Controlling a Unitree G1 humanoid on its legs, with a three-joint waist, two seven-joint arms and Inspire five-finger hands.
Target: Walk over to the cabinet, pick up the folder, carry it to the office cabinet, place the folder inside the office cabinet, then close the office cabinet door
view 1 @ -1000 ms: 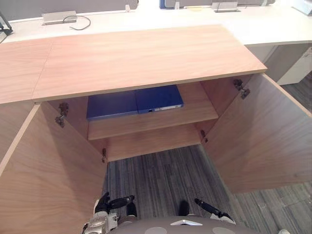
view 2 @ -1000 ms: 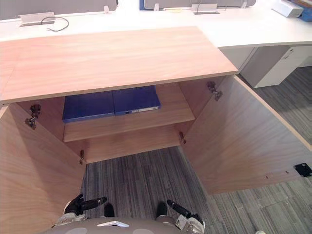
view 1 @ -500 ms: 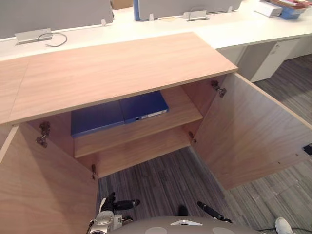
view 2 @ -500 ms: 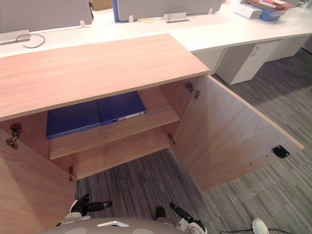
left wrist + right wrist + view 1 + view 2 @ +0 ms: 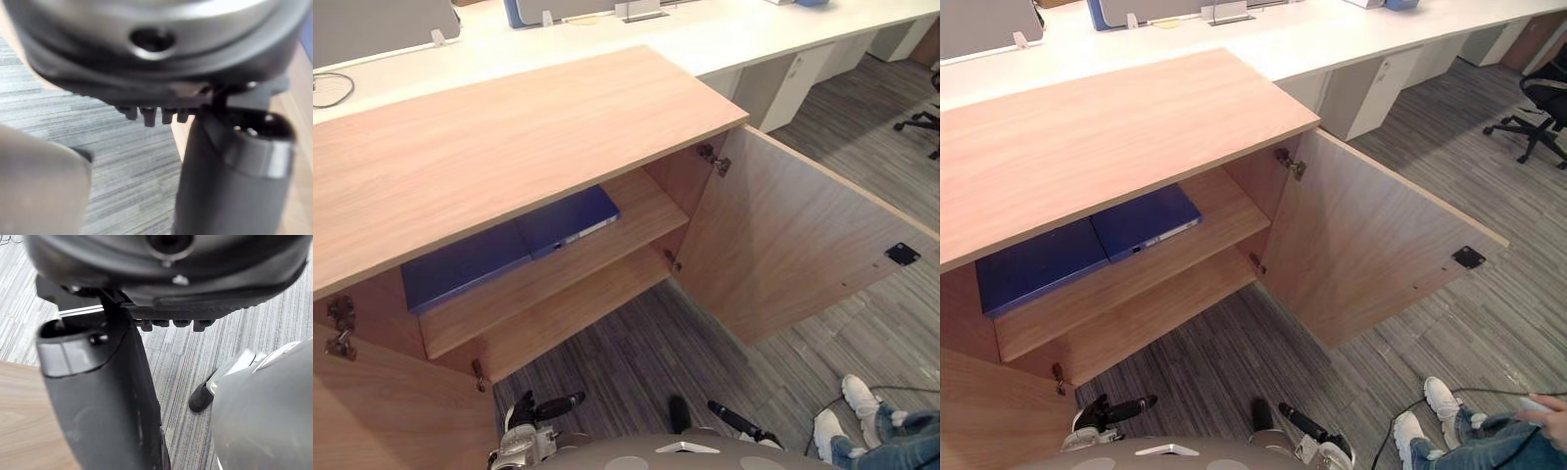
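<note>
Blue first: spots folder (image 5: 566, 216) flat on upper shelf (image 5: 641, 208) inside office cabinet (image 5: 509, 137), about 10 o'clock. Counts placing as done. Leaves closing, with right door (image 5: 793, 245) at 3 o'clock and left door (image 5: 382, 411) at 8 o'clock wide open. Reads left hand (image 5: 530, 411), 7 o'clock, and right hand (image 5: 736, 421), 5 o'clock, as slack-fingered, empty.

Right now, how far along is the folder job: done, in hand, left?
Done: a blue folder lies on the upper shelf. In hand: nothing; left hand and right hand hang low, open and empty. Left: the right door and left door stand open, so closing remains.
</note>
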